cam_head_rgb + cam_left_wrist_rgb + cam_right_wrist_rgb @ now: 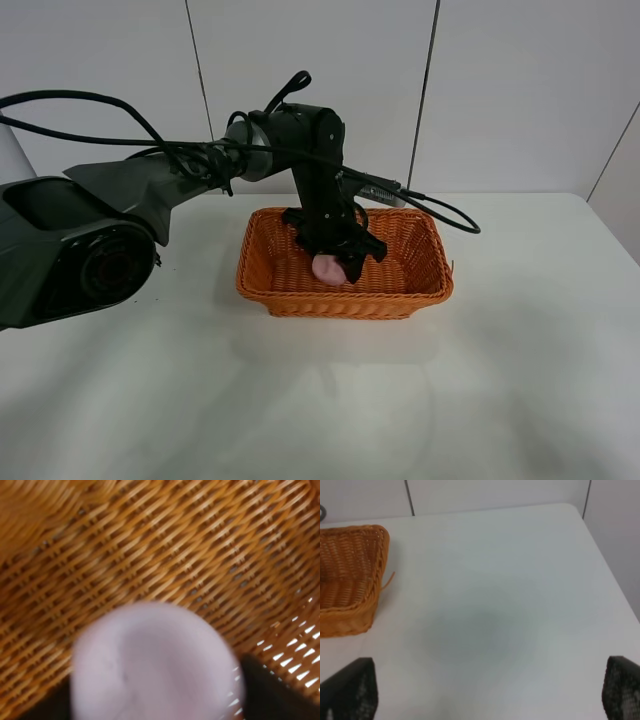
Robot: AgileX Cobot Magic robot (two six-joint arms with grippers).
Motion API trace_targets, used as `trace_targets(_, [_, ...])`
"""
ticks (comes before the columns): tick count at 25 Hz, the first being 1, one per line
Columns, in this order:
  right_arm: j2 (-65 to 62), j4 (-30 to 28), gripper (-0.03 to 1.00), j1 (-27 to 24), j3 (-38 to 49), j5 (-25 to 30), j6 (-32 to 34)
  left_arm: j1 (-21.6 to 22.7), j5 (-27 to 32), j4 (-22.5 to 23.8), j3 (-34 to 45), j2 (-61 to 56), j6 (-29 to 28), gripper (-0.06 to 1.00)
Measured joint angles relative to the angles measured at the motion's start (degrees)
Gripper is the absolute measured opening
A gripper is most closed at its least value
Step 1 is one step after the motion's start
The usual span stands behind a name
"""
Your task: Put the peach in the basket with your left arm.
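The orange wicker basket [345, 298] stands on the white table, a little behind its middle. My left arm reaches down into it from the left. The left gripper [337, 270] is inside the basket, shut on the pale pink peach [324, 268], which is just above the basket's floor. In the left wrist view the blurred peach [155, 665] fills the lower middle, with a dark finger [272, 690] on each side and the basket's weave [175, 540] close behind. My right gripper [485, 695] is open and empty, over bare table to the right of the basket [345, 580].
The white table [500, 380] spreads around the basket, with its right edge [615, 580] near a pale wall. The left arm's black cables [440, 210] loop over the basket's back rim. A stray wicker strand [389, 579] sticks out of the basket's right side.
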Motion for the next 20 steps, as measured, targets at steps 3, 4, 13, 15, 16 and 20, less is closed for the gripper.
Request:
trace_targets(3, [0.0, 0.0, 0.69, 0.0, 0.0, 0.0, 0.0, 0.0, 1.57, -0.1, -0.19, 0.0, -0.05, 0.86])
trace_targets(4, [0.0, 0.0, 0.69, 0.0, 0.0, 0.0, 0.0, 0.0, 2.12, -0.1, -0.24, 0.0, -0.05, 0.87])
trace_targets(13, [0.0, 0.0, 0.69, 0.0, 0.0, 0.0, 0.0, 5.18, 3.26, -0.3, -0.3, -9.61, -0.05, 0.89])
trace_targets(15, [0.0, 0.0, 0.69, 0.0, 0.0, 0.0, 0.0, 7.38, 3.26, -0.3, -0.44, -11.27, -0.05, 0.89])
trace_targets(16, [0.0, 0.0, 0.69, 0.0, 0.0, 0.0, 0.0, 8.52, 3.26, -0.3, -0.57, -11.61, -0.05, 0.89])
trace_targets(20, [0.0, 0.0, 0.69, 0.0, 0.0, 0.0, 0.0, 12.52, 3.26, 3.0, 0.77, -11.6, -0.05, 0.89])
